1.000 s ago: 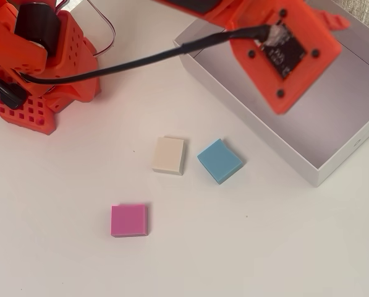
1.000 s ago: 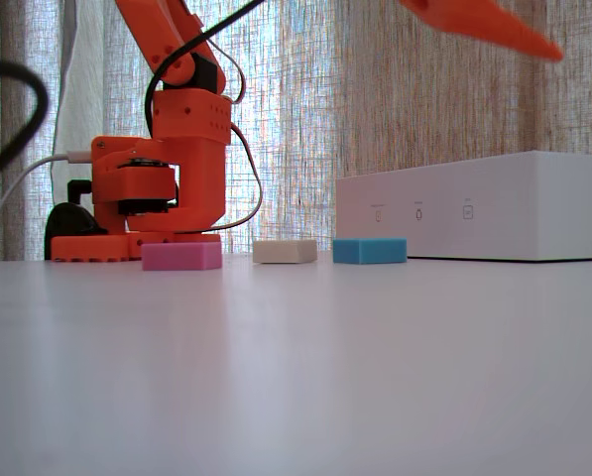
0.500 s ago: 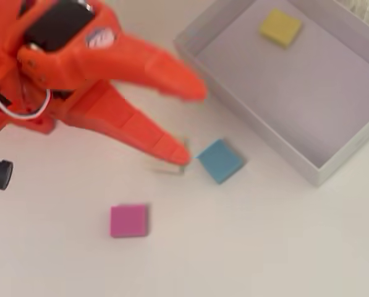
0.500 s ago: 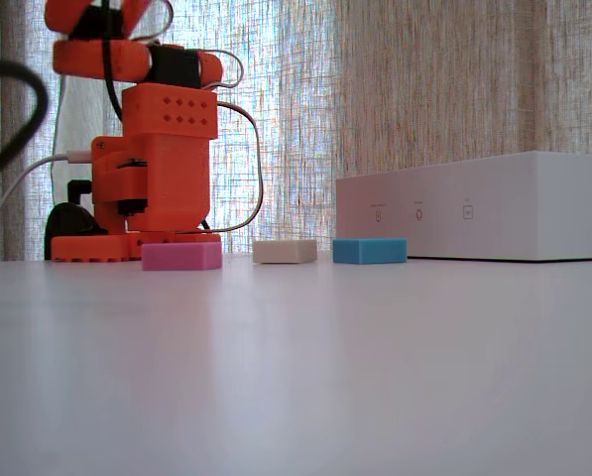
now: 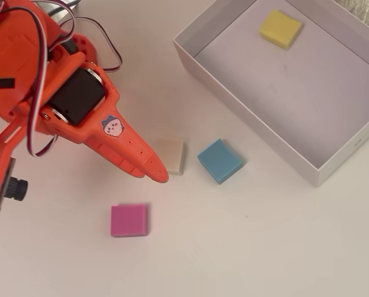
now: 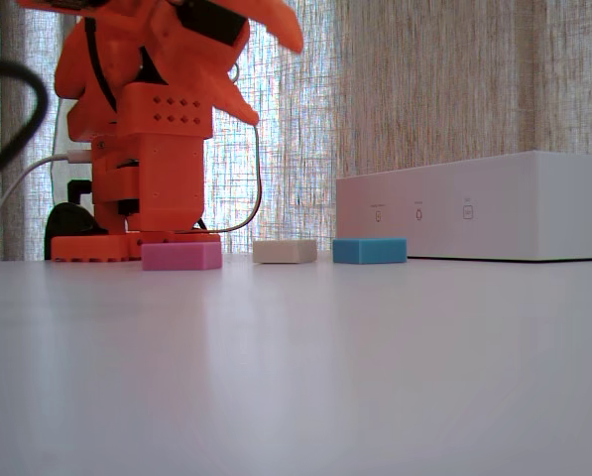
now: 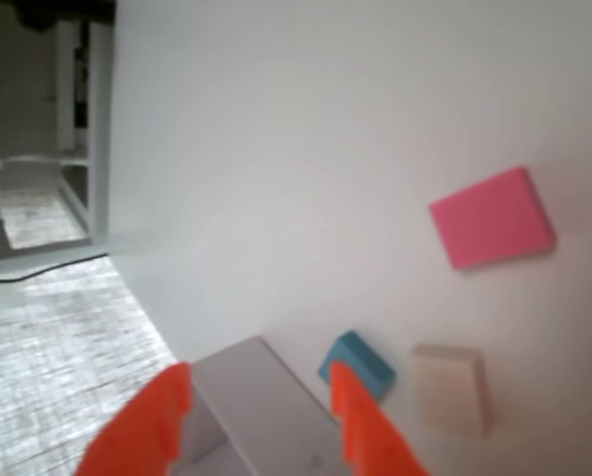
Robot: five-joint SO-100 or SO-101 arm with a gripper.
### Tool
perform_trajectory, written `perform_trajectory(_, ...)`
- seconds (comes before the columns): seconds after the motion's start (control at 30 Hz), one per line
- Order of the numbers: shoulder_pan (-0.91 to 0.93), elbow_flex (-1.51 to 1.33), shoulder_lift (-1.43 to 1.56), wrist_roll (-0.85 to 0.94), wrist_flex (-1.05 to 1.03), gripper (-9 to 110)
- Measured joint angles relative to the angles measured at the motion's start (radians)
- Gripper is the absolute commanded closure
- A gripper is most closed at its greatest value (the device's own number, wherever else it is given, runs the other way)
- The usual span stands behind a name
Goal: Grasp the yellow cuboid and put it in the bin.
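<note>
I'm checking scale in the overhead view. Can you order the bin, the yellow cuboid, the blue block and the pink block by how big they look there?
1. The bin, by far the largest.
2. The blue block, pink block and yellow cuboid look alike in size; I would not rank them.

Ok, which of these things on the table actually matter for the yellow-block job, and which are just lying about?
Part of the job:
- small flat matte yellow cuboid, already lying inside the bin
- large shallow white rectangular bin
- orange two-finger gripper, open and empty

Just lying about:
- flat pink square block
- flat cream block
- flat blue block
</note>
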State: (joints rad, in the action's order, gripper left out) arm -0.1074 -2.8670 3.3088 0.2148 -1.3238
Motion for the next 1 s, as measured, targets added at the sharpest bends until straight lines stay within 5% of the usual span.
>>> perform_trajectory(0.13,0.005,-0.037,-0.002,-0.002,-0.017,110)
perform_trajectory(1.0,0.006,-0.084,0.000,-0.002,-0.015,110)
